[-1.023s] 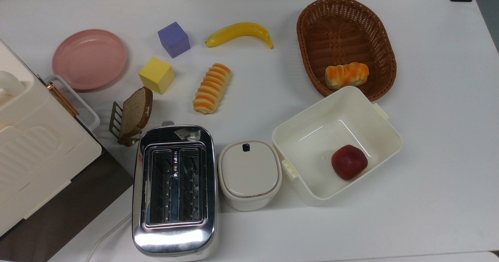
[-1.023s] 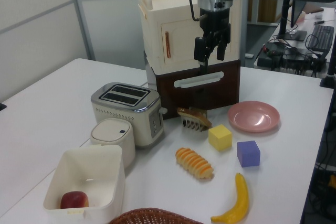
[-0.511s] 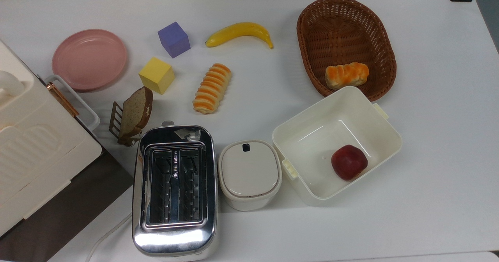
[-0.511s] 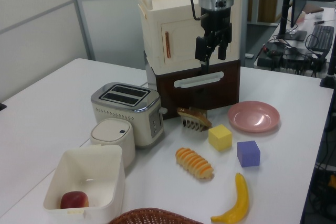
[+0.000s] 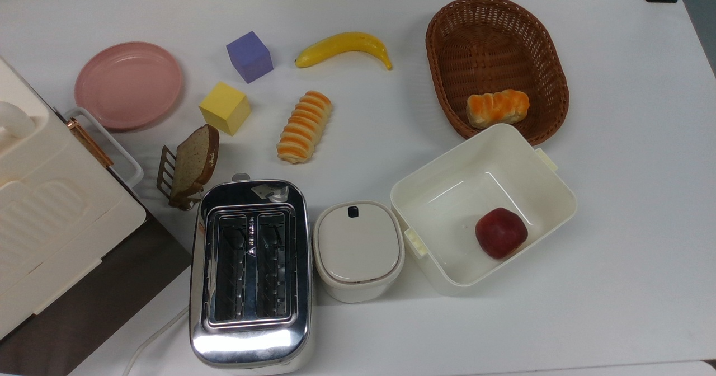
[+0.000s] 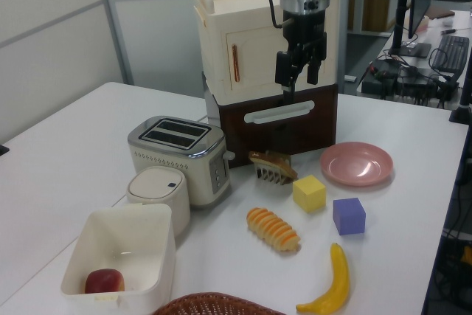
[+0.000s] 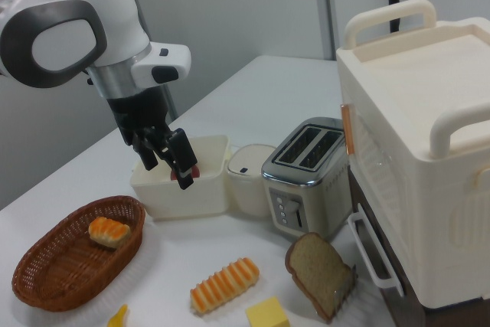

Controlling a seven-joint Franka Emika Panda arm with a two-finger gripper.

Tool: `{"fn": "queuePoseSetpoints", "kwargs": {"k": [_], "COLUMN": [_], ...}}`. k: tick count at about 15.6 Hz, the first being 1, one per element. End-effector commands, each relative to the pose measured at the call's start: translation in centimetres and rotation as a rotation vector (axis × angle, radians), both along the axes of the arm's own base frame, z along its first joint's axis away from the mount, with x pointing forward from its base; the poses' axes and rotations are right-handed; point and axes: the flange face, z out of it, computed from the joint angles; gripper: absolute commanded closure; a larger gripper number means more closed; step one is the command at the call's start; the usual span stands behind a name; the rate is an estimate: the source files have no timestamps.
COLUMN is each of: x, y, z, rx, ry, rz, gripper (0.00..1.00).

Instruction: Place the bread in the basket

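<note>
- The claw (image 6: 299, 71) hangs high above the table (image 5: 626, 208) with its two fingers parted and nothing between them, as the left view and the right view (image 7: 164, 160) both show.
- Nearest below the claw, by the look of the left view, are the brown bread slice in its rack (image 6: 271, 165) and the yellow cube (image 6: 309, 192), neither of them the task's concern.
- A little farther off and lower lies the bread (image 5: 304, 126), the long striped roll, flat on the table and untouched, well apart from the fingers.
- On the arm's side of the roll, the banana (image 5: 344, 47) and the purple cube (image 5: 249, 56) rest on the table, clear of any likely path.
- Farthest from the claw stands the basket (image 5: 495, 40), holding a short orange glazed bun (image 5: 497, 108) at one end and otherwise open; the white tub (image 5: 447, 197) just beside it holds a red apple (image 5: 501, 233).
- Judged from this, nothing of the task is done: the descent, the grasp, the carry across to the basket and the release all remain.
</note>
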Motion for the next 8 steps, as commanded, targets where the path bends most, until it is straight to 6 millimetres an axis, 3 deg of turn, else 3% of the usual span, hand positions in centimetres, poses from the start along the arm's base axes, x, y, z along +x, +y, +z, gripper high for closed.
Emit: {"fn": "queuePoseSetpoints", "kwargs": {"k": [1,3,5,8], "x": [-0.3,0.0,1.3,1.6], "y": [1.1,1.1,1.1,0.9], "z": [-1.2,-2.3,-5.0,-5.7], "rx": [0.015,0.015,0.013,0.013], "ry": [0.039,0.055,0.040,0.028], "rz": [0.002,0.003,-0.005,-0.032], "gripper": [0.00,0.00,0.00,0.00]}}
